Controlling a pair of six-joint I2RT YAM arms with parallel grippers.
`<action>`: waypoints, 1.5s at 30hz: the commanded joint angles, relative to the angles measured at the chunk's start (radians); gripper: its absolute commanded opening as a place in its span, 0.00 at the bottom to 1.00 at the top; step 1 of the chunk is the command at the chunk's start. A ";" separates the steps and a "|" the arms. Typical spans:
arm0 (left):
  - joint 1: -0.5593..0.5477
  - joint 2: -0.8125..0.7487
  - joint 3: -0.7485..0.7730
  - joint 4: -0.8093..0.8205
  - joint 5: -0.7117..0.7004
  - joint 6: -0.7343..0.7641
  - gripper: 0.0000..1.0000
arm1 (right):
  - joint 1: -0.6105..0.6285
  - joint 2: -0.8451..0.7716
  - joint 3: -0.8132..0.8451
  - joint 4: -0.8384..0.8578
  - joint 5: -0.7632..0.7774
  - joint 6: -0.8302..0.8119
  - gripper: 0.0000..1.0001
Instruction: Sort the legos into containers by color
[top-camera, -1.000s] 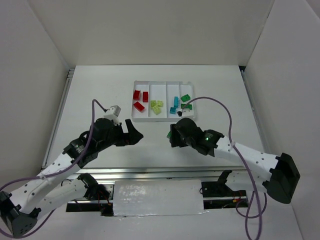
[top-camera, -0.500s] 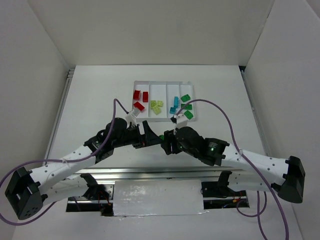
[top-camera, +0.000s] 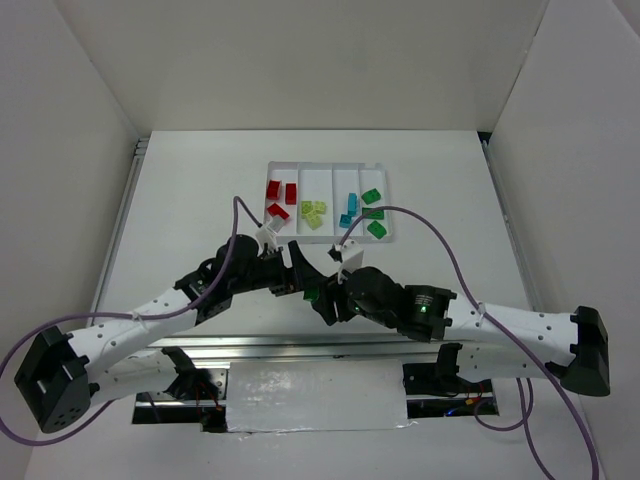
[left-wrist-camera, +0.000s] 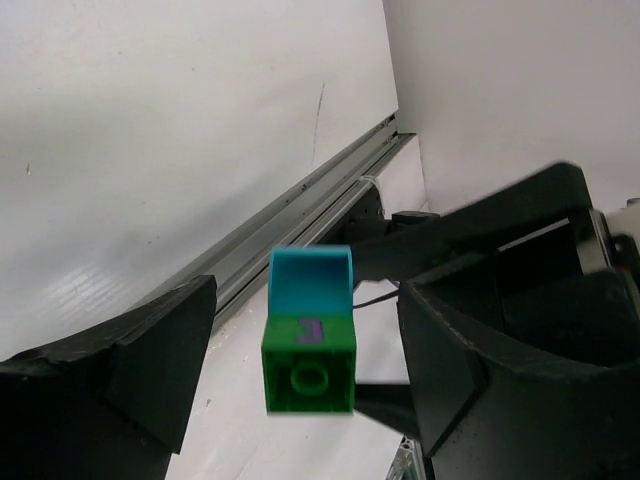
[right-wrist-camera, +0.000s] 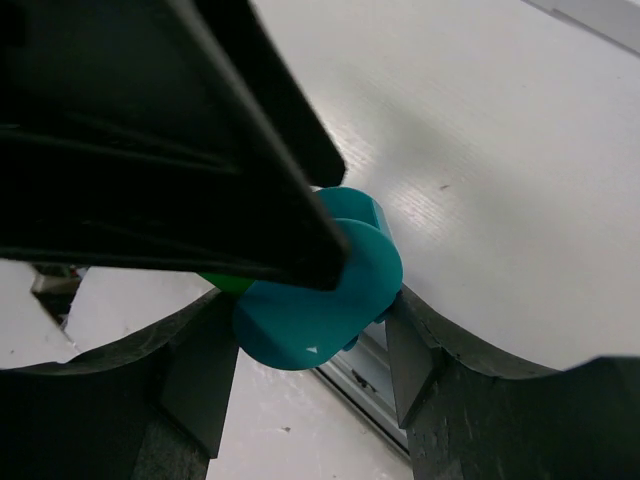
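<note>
My right gripper (top-camera: 322, 298) (right-wrist-camera: 308, 312) is shut on a rounded cyan lego (right-wrist-camera: 320, 295) that has a green lego (left-wrist-camera: 308, 364) stuck to it. The pair hangs above the table's near middle. My left gripper (top-camera: 303, 282) (left-wrist-camera: 305, 335) faces it with its jaws on either side of the green lego. It is open, with a gap on both sides. One of the left fingers (right-wrist-camera: 180, 130) fills the top of the right wrist view. The white tray of containers (top-camera: 325, 165) holds red legos (top-camera: 278, 196), yellow-green legos (top-camera: 313, 213), cyan legos (top-camera: 348, 210) and green legos (top-camera: 374, 212), one colour in each compartment.
White walls stand on the left, back and right of the white table. A metal rail (left-wrist-camera: 290, 205) runs along the near edge by the arm bases. Purple cables (top-camera: 440, 240) loop above both arms.
Both arms have swung inward and toward the near edge until the grippers meet. The left jaws have narrowed around the green lego. The right gripper has kept its hold.
</note>
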 joint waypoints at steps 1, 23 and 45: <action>-0.006 0.006 0.015 0.055 -0.017 -0.013 0.86 | 0.031 -0.010 0.030 0.086 -0.009 -0.022 0.19; -0.007 -0.033 0.040 0.040 0.018 0.015 0.34 | 0.031 0.071 0.104 0.013 0.227 0.047 0.20; -0.007 -0.040 0.014 0.192 0.122 0.013 0.00 | 0.031 0.033 0.045 0.098 0.186 0.015 0.22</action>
